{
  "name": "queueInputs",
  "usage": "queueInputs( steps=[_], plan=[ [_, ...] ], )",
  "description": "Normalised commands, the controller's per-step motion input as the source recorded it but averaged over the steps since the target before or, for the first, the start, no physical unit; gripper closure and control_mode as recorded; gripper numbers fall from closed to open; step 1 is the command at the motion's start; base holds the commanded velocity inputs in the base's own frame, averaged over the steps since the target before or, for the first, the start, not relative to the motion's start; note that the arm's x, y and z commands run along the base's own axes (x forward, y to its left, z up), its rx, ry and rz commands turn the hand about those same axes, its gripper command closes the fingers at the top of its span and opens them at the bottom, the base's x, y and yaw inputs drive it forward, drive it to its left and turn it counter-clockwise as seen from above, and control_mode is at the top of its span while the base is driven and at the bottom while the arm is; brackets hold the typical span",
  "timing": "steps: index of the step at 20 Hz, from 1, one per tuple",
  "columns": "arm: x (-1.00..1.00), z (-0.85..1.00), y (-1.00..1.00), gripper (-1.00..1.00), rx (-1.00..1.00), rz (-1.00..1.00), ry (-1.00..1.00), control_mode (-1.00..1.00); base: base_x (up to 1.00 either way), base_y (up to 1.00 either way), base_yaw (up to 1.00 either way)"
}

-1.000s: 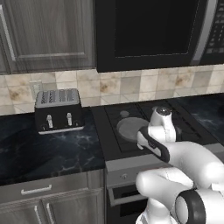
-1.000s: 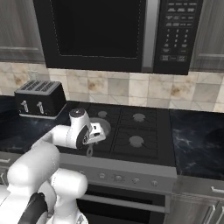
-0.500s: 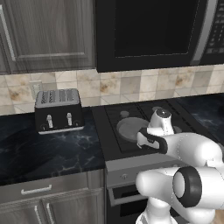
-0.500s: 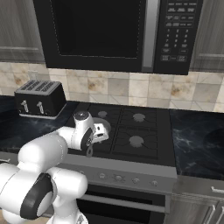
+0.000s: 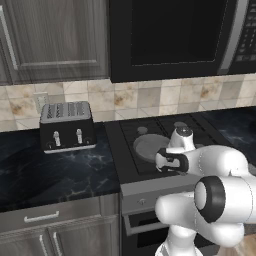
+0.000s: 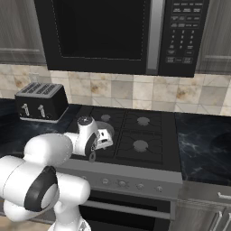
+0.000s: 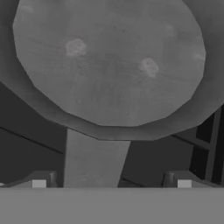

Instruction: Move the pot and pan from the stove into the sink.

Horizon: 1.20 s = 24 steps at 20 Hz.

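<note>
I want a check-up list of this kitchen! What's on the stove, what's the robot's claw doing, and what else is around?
surface: black stove set in a dark marbled counter.
job's things: grey pan on the front left burner, handle pointing at the hand.
clutter: black toaster left of the stove.
grippers: gripper open above the pan handle, holding nothing.
cables: nothing seen.
surroundings: microwave above, tiled wall, wood cabinets.

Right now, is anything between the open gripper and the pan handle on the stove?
Nothing visible. In the hand view the pan sits just ahead, and its handle runs back between the two fingertips of the open gripper, with bare stove around it.
</note>
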Motion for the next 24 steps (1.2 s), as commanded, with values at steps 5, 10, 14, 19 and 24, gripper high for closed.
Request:
queueInputs(
  steps=[5, 10, 14, 19, 24],
  plan=[
    [0.0, -0.45, 0.01, -1.0, -0.04, 0.0, 0.01, -1.0, 0.0, 0.0, 0.0],
    [0.0, -0.07, 0.0, 1.0, 0.0, 0.0, 0.0, -1.0, 0.0, 0.0, 0.0],
    [0.0, 0.0, 0.0, 1.0, 0.0, 0.0, 0.0, -1.0, 0.0, 0.0, 0.0],
    [0.0, 0.0, 0.0, 1.0, 0.0, 0.0, 0.0, -1.0, 0.0, 0.0, 0.0],
    [0.1, 0.31, 0.0, 1.0, 0.05, -0.02, 0.03, -1.0, 0.0, 0.0, 0.0]
  ],
)
